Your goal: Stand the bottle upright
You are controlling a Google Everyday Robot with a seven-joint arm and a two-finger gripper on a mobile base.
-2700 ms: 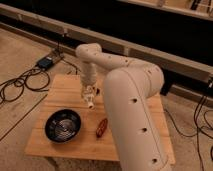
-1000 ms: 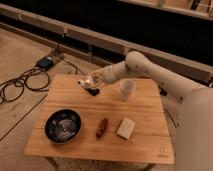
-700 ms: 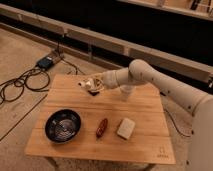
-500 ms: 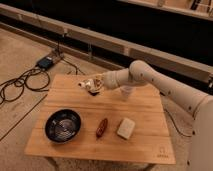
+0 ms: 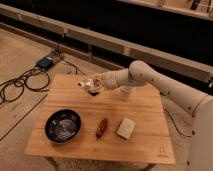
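Observation:
My gripper (image 5: pixel 91 85) hovers well above the back left part of the wooden table (image 5: pixel 145 145), reaching in from the right. It is shut on the small bottle (image 5: pixel 84 83), which lies tilted, nearly sideways, with its whitish end sticking out to the left. The bottle's lower part is hidden between the fingers. The translucent cup (image 5: pixel 125 93) stands on the table just behind and under my forearm, partly hidden by it.
A dark round bowl (image 5: pixel 63 125) sits at the front left. A reddish-brown oblong object (image 5: pixel 102 127) and a pale block (image 5: pixel 126 128) lie at the front middle. Cables and a dark box (image 5: pixel 46 62) lie on the floor to the left.
The arm swung from over the table's front to the right side. The gripper rose off the tabletop with the bottle and has hardly moved in the last half second.

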